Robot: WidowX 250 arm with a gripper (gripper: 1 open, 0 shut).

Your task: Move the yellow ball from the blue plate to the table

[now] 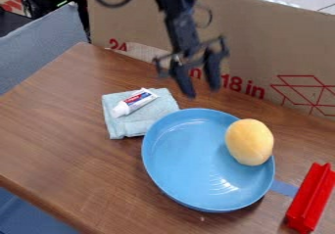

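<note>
yellow-orange ball [249,141], light-blue plate [183,160], wood-grain table [66,101]

Open air above yellow ball [249,141]; red block [311,196] right; cardboard box [262,42] behind

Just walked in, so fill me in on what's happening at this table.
A single robot arm holds its claw in the air behind the blue plate, fingers spread open and gripping nothing. The yellow ball sits on the plate's right side, untouched. A folded cloth with a small tube on it lies on the table to the left.
</note>
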